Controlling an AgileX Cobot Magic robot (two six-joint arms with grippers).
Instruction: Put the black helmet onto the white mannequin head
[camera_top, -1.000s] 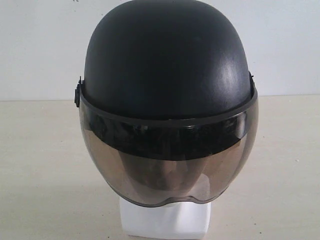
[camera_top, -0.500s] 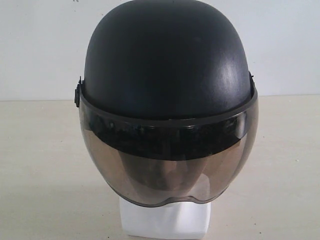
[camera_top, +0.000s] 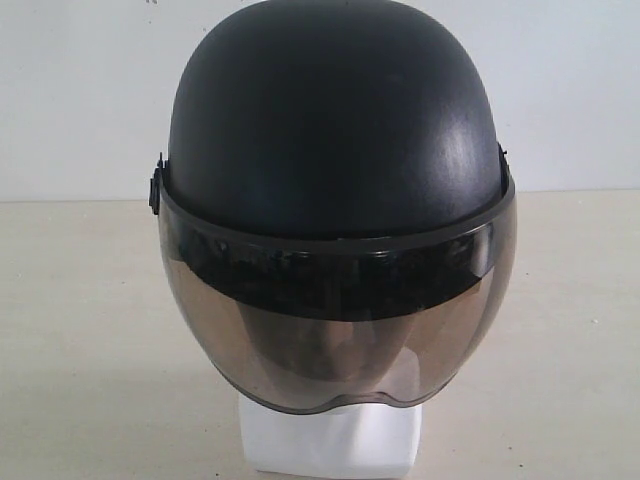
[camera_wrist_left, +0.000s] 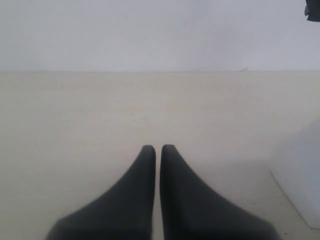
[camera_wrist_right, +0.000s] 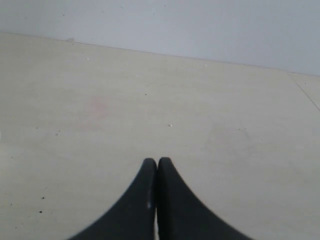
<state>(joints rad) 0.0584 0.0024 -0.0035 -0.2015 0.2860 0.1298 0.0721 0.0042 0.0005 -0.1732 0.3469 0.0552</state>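
Jaws both clenched, empty; matte black helmet (camera_top: 335, 120), smoky brown visor (camera_top: 335, 350), atop white mannequin head (camera_top: 330, 445).

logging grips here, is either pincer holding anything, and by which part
Nothing is held. The left pincer and right pincer are both shut and empty; the black helmet sits on the white mannequin head.

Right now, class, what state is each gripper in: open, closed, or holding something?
Left gripper: jaws closed, holding nothing.
Right gripper: jaws closed, holding nothing.
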